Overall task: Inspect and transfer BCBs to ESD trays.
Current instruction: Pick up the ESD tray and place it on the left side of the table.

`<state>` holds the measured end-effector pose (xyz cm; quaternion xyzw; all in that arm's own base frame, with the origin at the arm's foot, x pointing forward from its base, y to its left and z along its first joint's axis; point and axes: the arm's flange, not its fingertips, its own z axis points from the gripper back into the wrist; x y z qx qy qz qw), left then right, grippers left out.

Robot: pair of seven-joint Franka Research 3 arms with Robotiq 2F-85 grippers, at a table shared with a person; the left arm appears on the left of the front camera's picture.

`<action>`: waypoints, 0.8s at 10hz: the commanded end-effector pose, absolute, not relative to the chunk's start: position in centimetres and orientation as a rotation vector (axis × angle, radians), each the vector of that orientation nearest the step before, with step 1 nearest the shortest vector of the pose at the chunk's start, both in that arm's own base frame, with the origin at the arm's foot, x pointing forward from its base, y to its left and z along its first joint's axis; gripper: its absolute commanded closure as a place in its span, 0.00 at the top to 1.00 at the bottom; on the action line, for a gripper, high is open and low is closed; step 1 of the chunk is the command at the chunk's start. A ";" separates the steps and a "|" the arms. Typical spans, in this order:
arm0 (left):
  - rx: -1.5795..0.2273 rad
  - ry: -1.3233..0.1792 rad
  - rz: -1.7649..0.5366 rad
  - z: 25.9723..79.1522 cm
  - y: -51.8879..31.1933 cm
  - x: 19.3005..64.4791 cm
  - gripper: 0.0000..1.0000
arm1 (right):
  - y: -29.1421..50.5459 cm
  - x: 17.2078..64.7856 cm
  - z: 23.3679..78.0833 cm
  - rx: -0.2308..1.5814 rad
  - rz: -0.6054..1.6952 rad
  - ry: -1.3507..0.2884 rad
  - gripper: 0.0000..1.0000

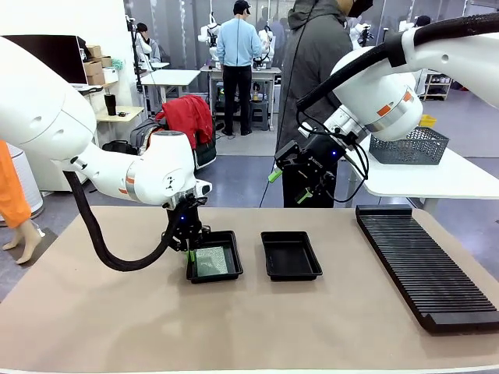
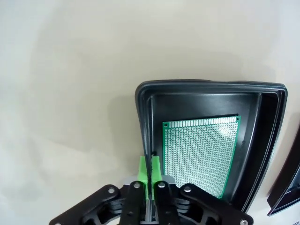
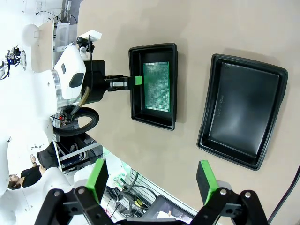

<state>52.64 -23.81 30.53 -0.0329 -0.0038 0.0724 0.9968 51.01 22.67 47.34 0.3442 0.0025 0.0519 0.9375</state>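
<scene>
One green BCB [image 1: 212,262] lies flat on the floor of the left ESD tray [image 1: 234,274]. My left gripper [image 1: 189,248] stands at that tray's left rim. In the left wrist view its green pads [image 2: 144,169] are pressed together on the tray's wall [image 2: 146,123], one pad outside and one inside, with the BCB [image 2: 199,154] just to the right. The second ESD tray [image 1: 290,255] has nothing in it. My right gripper [image 1: 288,185] hangs open high above the table's far side. From above, between its spread fingers [image 3: 152,180], I see the BCB [image 3: 156,86] and both trays [image 3: 152,47] [image 3: 243,112].
A long black ribbed rack [image 1: 425,265] lies along the table's right side. A grey wire-mesh basket [image 1: 409,146] sits on a white side table at the back right. A person in a grey jacket [image 1: 312,70] stands at the far edge.
</scene>
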 end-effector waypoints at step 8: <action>-0.181 -0.108 0.028 33.0 -13.9 51.6 0.00 | 22.8 51.0 47.4 0.704 0.105 0.005 1.00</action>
